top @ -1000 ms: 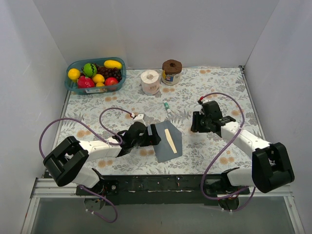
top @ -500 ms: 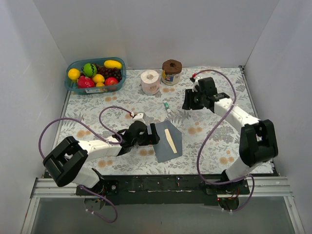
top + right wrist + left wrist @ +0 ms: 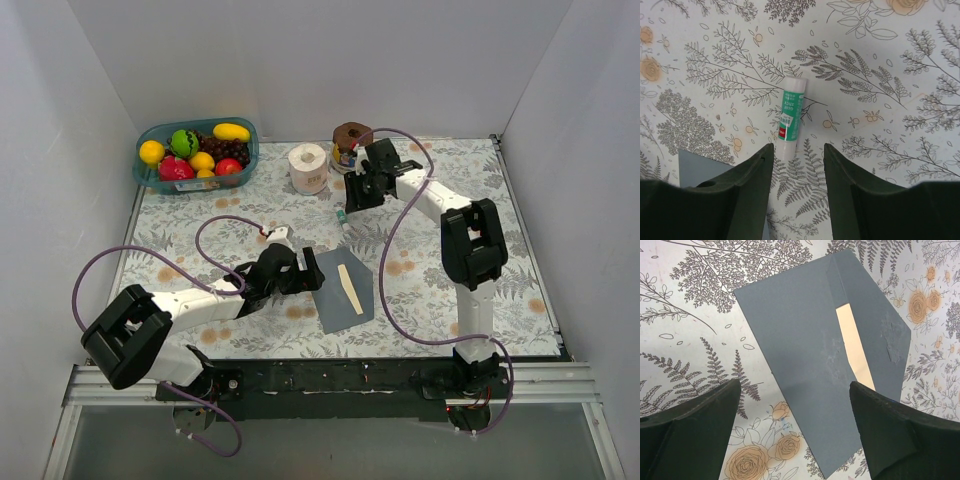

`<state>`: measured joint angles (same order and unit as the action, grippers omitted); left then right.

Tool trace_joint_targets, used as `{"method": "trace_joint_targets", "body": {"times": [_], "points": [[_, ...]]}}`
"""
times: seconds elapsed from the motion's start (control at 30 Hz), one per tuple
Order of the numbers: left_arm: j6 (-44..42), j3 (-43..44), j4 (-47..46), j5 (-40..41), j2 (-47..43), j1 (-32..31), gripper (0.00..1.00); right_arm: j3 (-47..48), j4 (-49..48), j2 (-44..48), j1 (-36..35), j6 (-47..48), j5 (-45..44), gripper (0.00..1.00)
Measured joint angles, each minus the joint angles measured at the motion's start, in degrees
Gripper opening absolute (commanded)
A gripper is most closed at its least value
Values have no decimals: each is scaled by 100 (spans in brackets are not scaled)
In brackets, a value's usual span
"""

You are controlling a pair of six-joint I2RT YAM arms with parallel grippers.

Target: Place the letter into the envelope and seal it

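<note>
The dark grey envelope [image 3: 340, 295] lies flat near the table's front centre, flap side up. The cream-tan letter [image 3: 348, 286] is inside it; only a narrow strip shows through the gap, also in the left wrist view [image 3: 855, 352]. My left gripper [image 3: 312, 272] is open and empty, low over the envelope's left edge [image 3: 805, 365]. My right gripper [image 3: 352, 200] is open and empty at the back centre, just above a green and white glue stick [image 3: 790, 116], which lies in front of its fingertips. The gold seal is not visible.
A blue basket [image 3: 143, 175] of fruit stands at the back left. A white paper roll [image 3: 308, 167] and a brown-lidded jar [image 3: 351, 140] stand at the back centre, close behind my right gripper. White walls enclose the table on three sides.
My right arm has swung from the right middle of the table to the back centre, over the glue stick. My left gripper stays at the envelope's left edge, shifted slightly.
</note>
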<state>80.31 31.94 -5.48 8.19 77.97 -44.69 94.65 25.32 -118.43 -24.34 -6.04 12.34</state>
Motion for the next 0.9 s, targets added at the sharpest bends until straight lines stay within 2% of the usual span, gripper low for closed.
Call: {"method": "trace_joint_targets", "body": {"times": [0.33,0.9], "points": [[2,-17,4,-2,-7,33,91,330,114,-570,-321,-20,-31,52],[9,-157,55,2,-192,72,91,1025,177,-1241,-415,-125,-431,49]]}}
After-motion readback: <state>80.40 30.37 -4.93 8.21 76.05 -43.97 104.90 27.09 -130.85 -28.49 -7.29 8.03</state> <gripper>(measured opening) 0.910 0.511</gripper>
